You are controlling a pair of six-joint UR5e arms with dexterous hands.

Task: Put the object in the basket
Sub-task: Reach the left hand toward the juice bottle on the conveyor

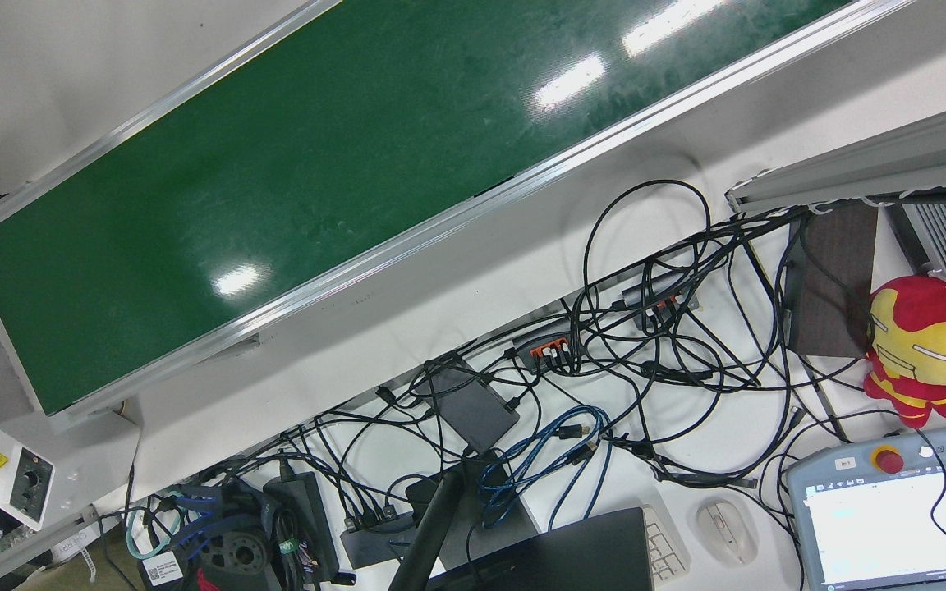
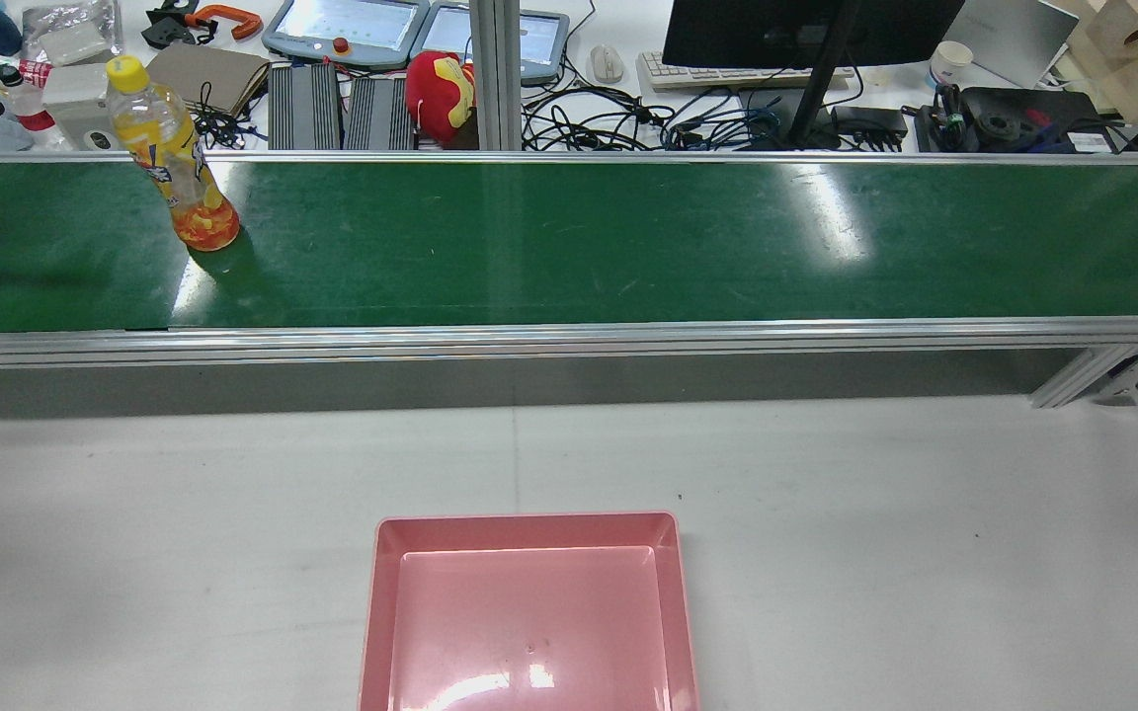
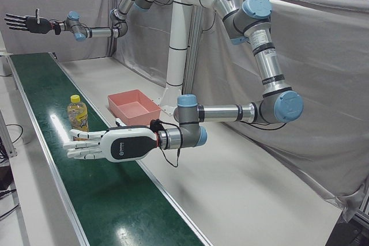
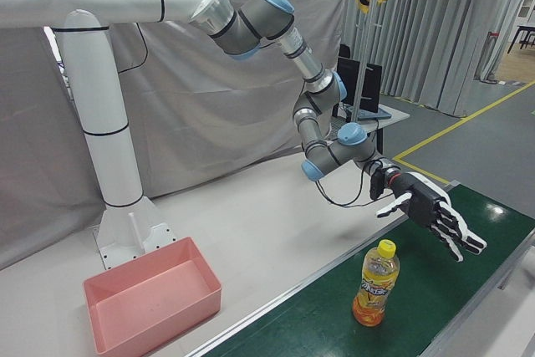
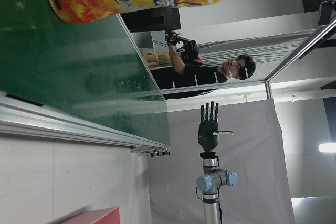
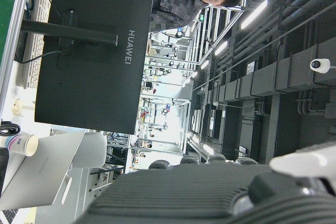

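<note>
- Rear view is showing the bottle [image 2: 172, 158] standing upright on the green belt [image 2: 628, 242], at 10 o'clock from the pink basket [image 2: 528, 612].
- Left hand [image 3: 106, 144] is hovering beside it, fingers spread wide, holding nothing.
- Right hand [image 3: 26, 23] is hanging well away, also splayed and empty.

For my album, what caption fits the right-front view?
Open left hand hovers beside a yellow-capped juice bottle on the green belt.

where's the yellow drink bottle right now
The bottle stands upright on the green belt at the rear view's left end, just ahead of the open left hand, far from the pink basket.
</note>
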